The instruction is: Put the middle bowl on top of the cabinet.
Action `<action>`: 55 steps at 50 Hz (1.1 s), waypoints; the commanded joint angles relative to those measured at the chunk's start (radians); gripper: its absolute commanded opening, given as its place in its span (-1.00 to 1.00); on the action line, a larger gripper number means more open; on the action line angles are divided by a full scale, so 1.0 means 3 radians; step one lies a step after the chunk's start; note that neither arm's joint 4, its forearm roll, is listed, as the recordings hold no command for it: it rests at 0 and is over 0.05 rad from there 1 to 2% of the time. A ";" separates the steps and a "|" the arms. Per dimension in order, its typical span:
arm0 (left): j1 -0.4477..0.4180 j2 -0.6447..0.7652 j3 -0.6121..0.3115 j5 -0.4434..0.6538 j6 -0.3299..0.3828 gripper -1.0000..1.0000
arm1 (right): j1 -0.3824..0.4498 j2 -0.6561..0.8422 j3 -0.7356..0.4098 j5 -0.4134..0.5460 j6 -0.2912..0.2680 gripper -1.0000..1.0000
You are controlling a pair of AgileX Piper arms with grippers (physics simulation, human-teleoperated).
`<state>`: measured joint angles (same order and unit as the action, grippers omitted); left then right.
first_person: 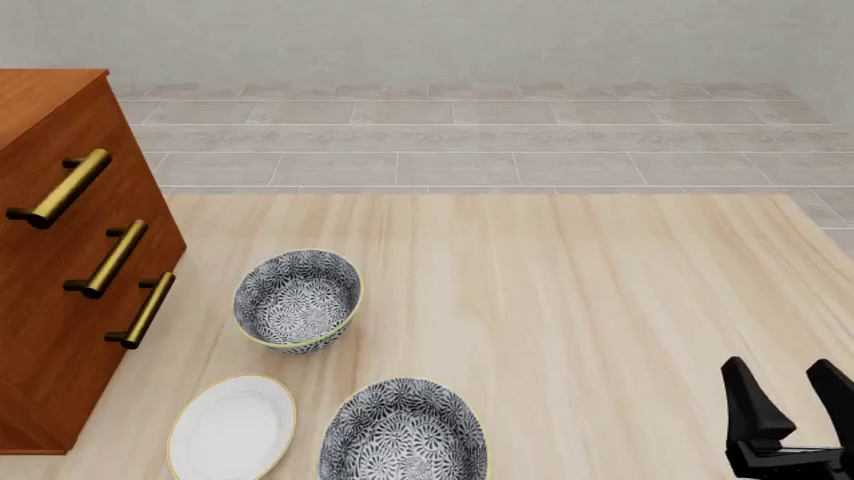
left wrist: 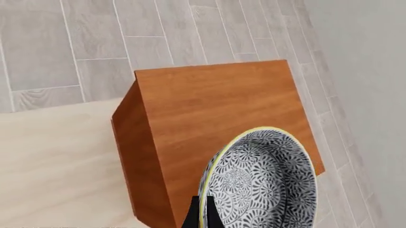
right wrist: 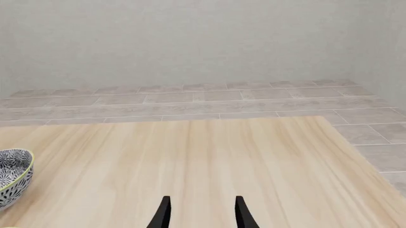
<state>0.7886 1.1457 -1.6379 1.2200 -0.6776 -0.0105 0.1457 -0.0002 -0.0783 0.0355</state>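
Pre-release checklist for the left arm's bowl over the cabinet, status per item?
1. Left gripper holding the bowl by its rim: ok.
2. Bowl above the cabinet top: ok, though it sits near one edge.
3. Bowl level: not ok, tilted.
4. Bowl touching the cabinet top: cannot tell.
5. Right gripper open and apart from the cabinet: ok.
6. Two bowls and white plate remain on the table: ok.

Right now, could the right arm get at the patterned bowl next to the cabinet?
Probably yes: the right gripper has open jaws, and bare table lies between it and that bowl. Whether it reaches that far, I cannot tell.
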 commanded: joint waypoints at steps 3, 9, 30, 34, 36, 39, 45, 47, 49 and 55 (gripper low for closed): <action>0.0031 0.0019 0.0061 0.0000 0.0024 -1.00 | -0.0007 -0.0013 0.0000 0.0011 0.0008 1.00; 0.0040 0.0040 0.0076 0.0000 0.0090 -1.00 | -0.0012 -0.0010 0.0000 0.0006 0.0010 1.00; 0.0058 0.0074 0.0109 0.0000 0.0197 -1.00 | -0.0036 -0.0066 0.0000 0.0044 0.0037 1.00; 0.0044 0.0073 0.0135 0.0000 0.0212 -1.00 | -0.0036 -0.0073 0.0000 0.0051 0.0043 1.00; -0.0004 0.0074 0.0152 0.0000 0.0204 -1.00 | -0.0036 -0.0085 0.0000 0.0063 0.0046 1.00; 0.0017 0.0069 0.0149 0.0000 0.0222 -1.00 | -0.0040 -0.0102 0.0000 0.0076 0.0054 1.00; -0.0037 0.0084 0.0147 0.0000 0.0186 -1.00 | -0.0045 -0.0094 0.0000 0.0065 0.0068 1.00; -0.0030 0.0088 0.0147 0.0000 0.0187 -1.00 | -0.0046 -0.0091 0.0000 0.0063 0.0069 1.00; -0.0050 0.0087 0.0135 0.0000 0.0142 -1.00 | -0.0048 -0.0081 0.0000 0.0055 0.0072 1.00; -0.0019 0.0090 0.0123 0.0000 0.0135 -1.00 | -0.0041 -0.0041 0.0000 0.0021 0.0061 1.00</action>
<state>0.7876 1.1695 -1.5998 1.2200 -0.6336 -0.0231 0.1237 -0.0002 -0.0637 0.0540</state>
